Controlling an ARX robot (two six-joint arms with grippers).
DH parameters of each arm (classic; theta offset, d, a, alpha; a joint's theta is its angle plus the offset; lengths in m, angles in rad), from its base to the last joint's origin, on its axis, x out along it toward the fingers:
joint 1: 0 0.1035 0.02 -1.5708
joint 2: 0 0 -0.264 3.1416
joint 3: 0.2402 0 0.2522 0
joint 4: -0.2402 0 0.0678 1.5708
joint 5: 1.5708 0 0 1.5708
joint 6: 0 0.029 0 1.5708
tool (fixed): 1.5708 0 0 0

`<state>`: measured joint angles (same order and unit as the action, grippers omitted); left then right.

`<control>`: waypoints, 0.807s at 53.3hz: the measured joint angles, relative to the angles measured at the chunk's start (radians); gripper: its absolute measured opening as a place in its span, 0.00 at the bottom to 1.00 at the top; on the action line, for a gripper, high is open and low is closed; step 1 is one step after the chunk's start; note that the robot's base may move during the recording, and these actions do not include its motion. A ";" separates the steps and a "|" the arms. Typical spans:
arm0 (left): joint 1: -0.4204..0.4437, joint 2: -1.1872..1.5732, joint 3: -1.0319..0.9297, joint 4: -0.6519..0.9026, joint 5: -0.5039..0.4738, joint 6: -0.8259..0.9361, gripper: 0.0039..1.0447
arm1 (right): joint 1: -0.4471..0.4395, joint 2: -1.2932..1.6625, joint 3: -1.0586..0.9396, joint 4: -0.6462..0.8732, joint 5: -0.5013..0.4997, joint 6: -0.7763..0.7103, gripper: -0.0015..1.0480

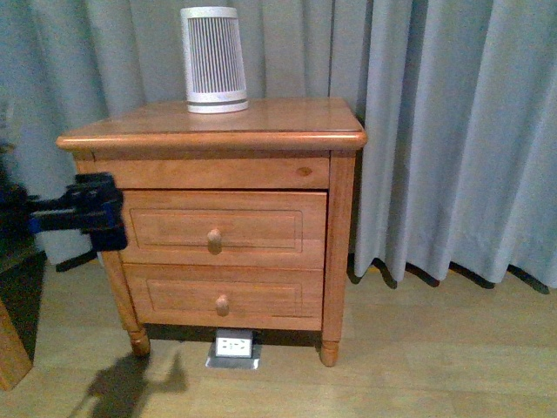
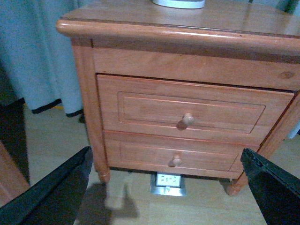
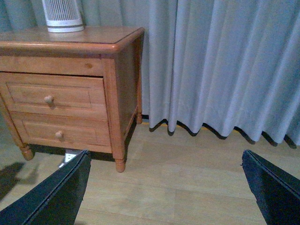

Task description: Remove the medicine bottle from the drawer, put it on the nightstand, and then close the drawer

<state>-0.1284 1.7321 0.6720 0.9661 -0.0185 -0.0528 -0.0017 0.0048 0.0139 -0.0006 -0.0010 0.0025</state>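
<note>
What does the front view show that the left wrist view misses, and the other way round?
Front only: the whole ribbed cylinder on top, and the left claw seen from outside, level with the upper drawer. Left wrist only: that claw's spread fingers framing the picture. Both: the nightstand, both knobbed drawer fronts and the floor socket. Neither shows the medicine bottle.
</note>
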 joint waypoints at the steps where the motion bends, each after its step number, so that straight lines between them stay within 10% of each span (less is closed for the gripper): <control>1: -0.013 0.045 0.048 0.000 -0.001 -0.001 0.94 | 0.000 0.000 0.000 0.000 0.000 0.000 0.93; 43: -0.142 0.772 0.862 -0.182 -0.034 0.070 0.94 | 0.000 0.000 0.000 0.000 0.000 0.000 0.93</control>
<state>-0.2699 2.5042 1.5337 0.7841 -0.0521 0.0170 -0.0017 0.0048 0.0139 -0.0006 -0.0010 0.0025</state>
